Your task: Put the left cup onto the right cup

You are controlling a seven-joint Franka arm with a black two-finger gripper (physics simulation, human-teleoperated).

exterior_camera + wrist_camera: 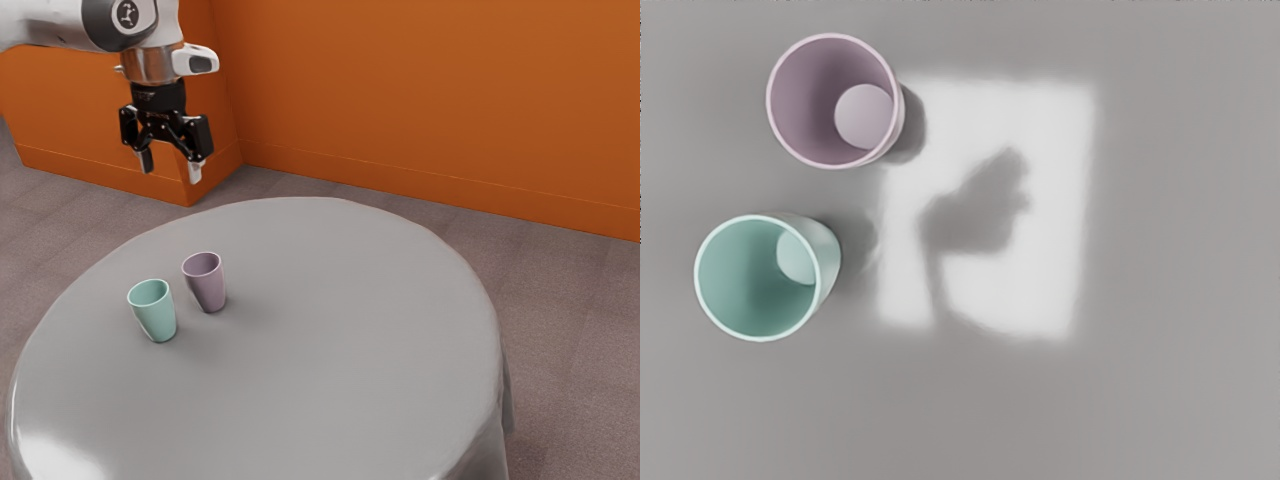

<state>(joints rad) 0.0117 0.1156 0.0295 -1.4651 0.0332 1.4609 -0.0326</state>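
1. The hand hangs high in the air, well above the counter, over its far edge toward the exterior view's left.
2. Its two black fingers stand spread apart and point down, with nothing between them; the hand is open and holds nothing.
3. The green cup stands upright on the counter, mouth up, between the counter's middle and its edge at the exterior view's left.
4. The purple cup stands upright just beside it, mouth up, on the side toward the counter's middle and far edge.
5. The two cups do not touch; a narrow strip of counter shows between them.
6. Neither cup is stacked on the other, and both sit well below the hand.
7. The wrist view looks straight down into both: the green cup and the purple cup show their open rims and bare insides.
8. Beside the cups a bright light patch lies on the grey counter, and the hand's shadow falls inside it.
9. The counter is round and covered in a grey cloth that drapes over its edge.
10. Behind it stands an orange wall on a grey floor.
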